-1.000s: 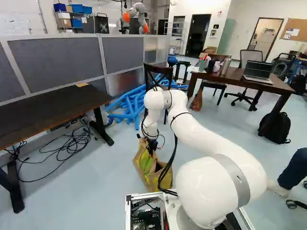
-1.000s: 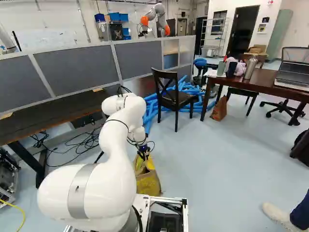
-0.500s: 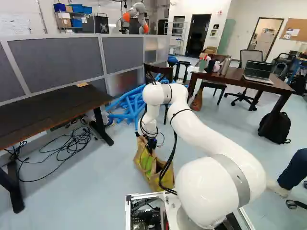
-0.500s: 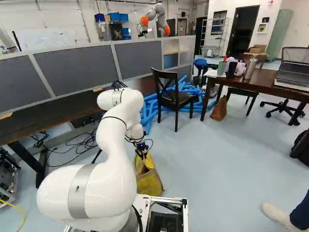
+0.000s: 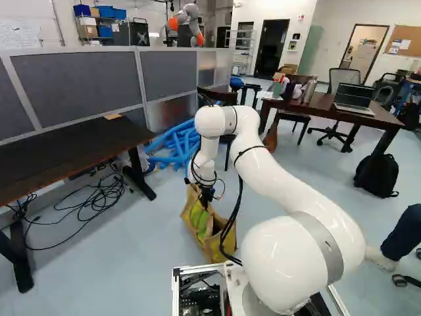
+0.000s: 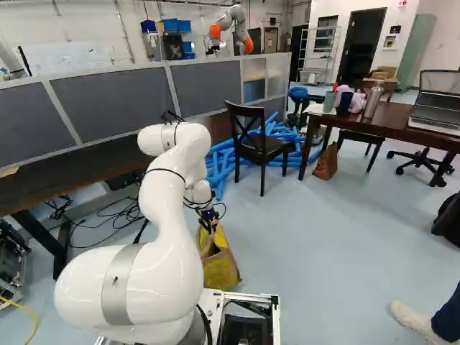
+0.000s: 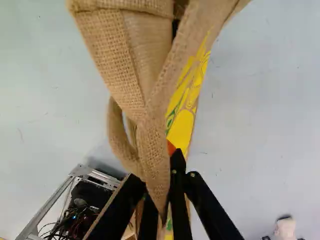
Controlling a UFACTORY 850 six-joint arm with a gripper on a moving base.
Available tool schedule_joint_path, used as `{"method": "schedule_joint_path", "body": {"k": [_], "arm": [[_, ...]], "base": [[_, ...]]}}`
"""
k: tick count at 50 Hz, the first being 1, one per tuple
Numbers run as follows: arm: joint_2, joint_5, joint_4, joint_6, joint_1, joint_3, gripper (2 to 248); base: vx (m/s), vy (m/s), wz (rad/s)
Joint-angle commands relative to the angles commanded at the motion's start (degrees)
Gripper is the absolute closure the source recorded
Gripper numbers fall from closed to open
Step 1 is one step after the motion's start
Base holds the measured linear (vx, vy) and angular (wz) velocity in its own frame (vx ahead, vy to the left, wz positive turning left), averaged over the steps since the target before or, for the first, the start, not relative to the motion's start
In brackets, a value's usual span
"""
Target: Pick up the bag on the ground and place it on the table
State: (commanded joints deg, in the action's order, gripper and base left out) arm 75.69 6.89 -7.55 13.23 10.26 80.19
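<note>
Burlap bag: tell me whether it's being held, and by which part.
The burlap bag is held: the fingers pinch gathered burlap at its top, though whether that is handle or rim cannot be told.

Bright, even light fills every view; the floor (image 5: 118, 263) gleams softly, faintly shadowed at the wrist view's lower left.

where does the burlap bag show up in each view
Left base view: the burlap bag sits low, around the middle.
Right base view: low, near the middle.
Wrist view: ahead of the tool, with a strap gripped between its fingers.
Shared landmark: the metal base frame, close to the bag in all three.
</note>
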Motion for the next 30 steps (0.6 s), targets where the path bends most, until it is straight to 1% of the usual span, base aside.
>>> {"method": "schedule_joint_path", "body": {"k": [30], "arm": [[-7.62, -0.32, 0.0, 0.0, 1.94, -9.12, 226]], "base": [[0.0, 0.0, 0.0]]}}
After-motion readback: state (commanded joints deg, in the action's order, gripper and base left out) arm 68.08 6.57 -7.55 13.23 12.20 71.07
